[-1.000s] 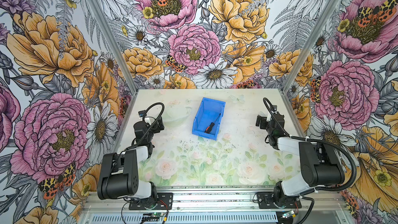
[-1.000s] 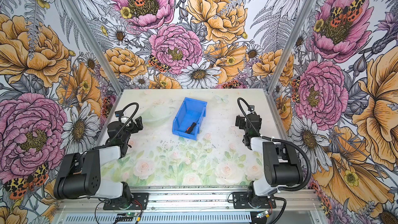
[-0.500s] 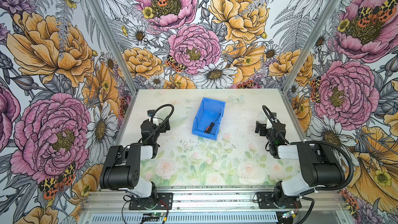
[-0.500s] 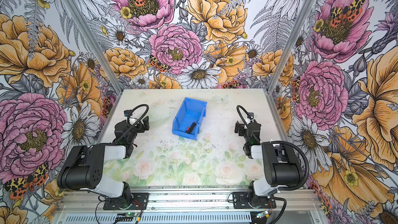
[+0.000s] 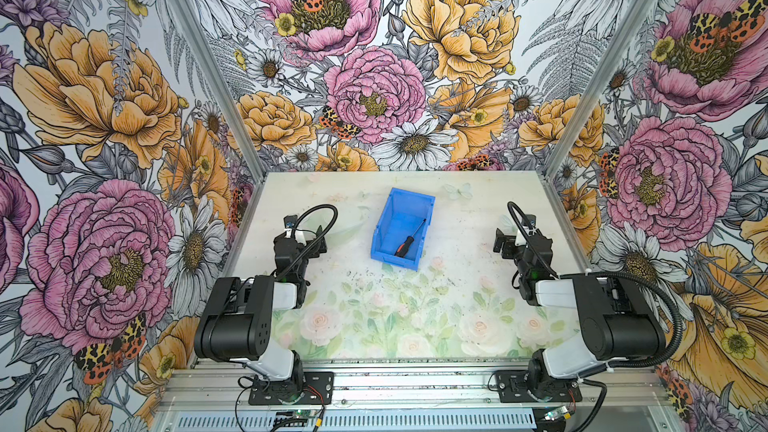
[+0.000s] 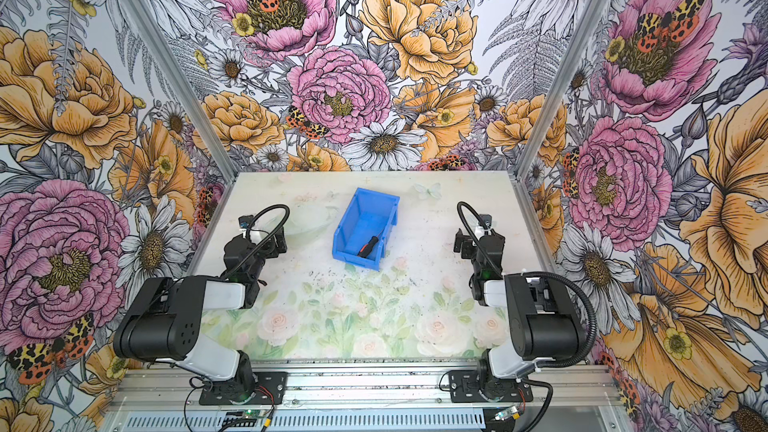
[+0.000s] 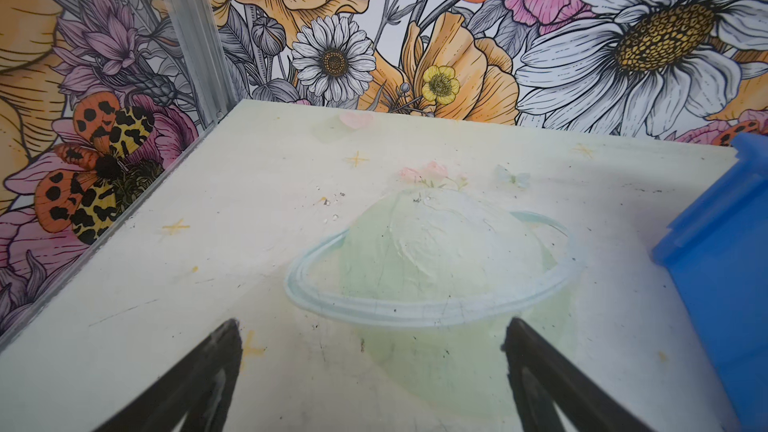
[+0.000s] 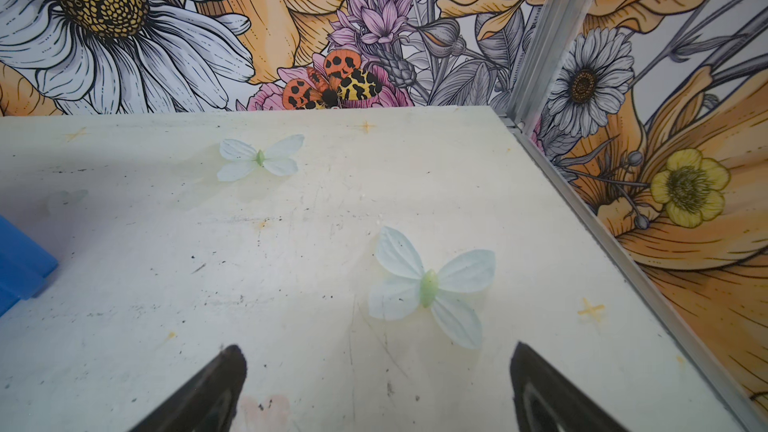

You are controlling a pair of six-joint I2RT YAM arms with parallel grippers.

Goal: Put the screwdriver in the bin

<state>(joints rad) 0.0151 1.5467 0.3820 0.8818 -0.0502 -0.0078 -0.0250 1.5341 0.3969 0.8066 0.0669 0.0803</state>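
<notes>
The blue bin [image 5: 411,200] [image 6: 376,198] stands at the middle back of the table. The screwdriver [image 5: 409,239] [image 6: 370,246] lies slanted on the bin's floor, with its black and orange handle toward the low front side. My left gripper [image 5: 320,245] [image 6: 281,243] [image 7: 372,326] hangs open and empty to the left of the bin. A blue wall of the bin [image 7: 727,284] shows at the edge of the left wrist view. My right gripper [image 5: 500,243] [image 6: 460,245] [image 8: 378,349] is open and empty to the right, well apart from the bin [image 8: 20,268].
A faint bowl [image 7: 432,309] [image 5: 332,222] shape is printed on the mat just ahead of the left gripper. Flowered walls and metal corner posts [image 5: 552,151] close in the table on three sides. Pale butterflies [image 8: 430,288] are printed on the table mat.
The left gripper has swung a little to the right, toward the bin's side. The right gripper has shifted slightly. The screwdriver has stayed in the bin.
</notes>
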